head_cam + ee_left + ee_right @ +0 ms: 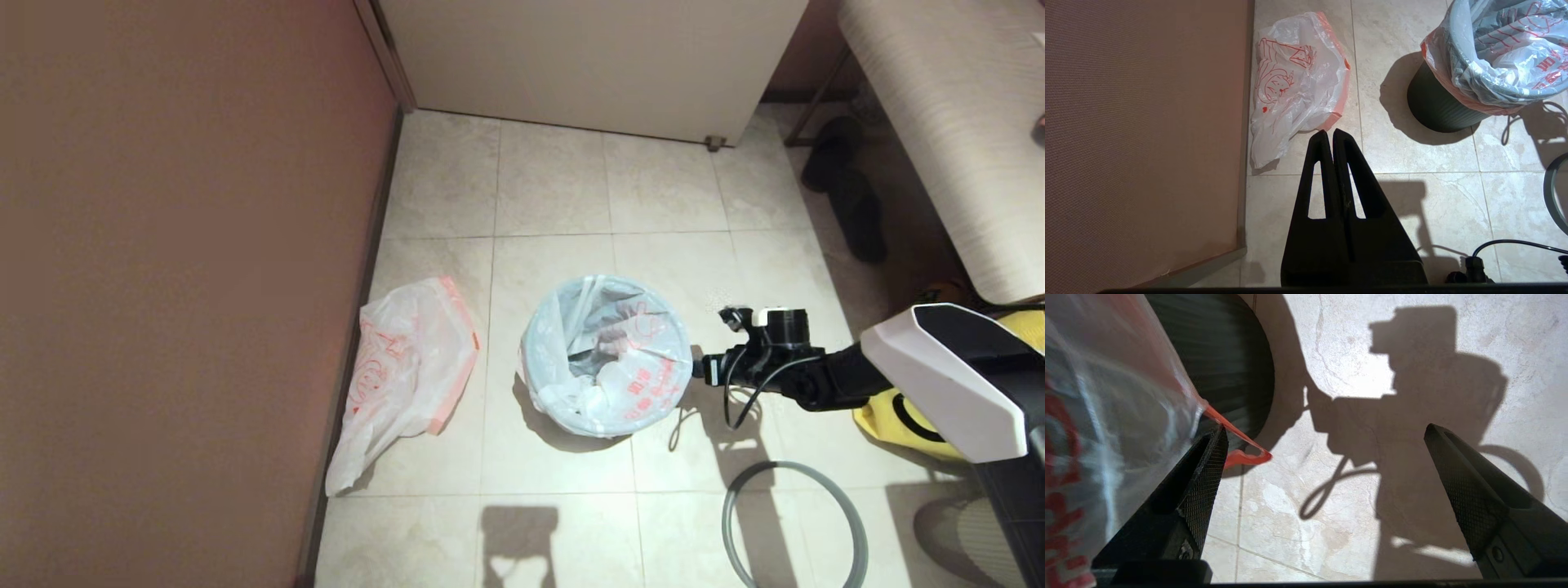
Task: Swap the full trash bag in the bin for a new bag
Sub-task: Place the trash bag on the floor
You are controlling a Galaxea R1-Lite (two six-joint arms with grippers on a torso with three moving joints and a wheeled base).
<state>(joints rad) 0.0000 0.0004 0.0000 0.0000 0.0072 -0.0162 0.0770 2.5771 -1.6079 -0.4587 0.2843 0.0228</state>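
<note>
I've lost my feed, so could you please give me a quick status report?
Right pincer open beside the bin, orange handle at one finger. Left pincer shut, parked. Full bag in bin. New bag and hoop on floor.

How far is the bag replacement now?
Done: the grey hoop rim lies off on the floor. In hand: the open right gripper is beside the bin, near the full trash bag and its orange handle. Left: lifting it out and fitting the new bag.
</note>
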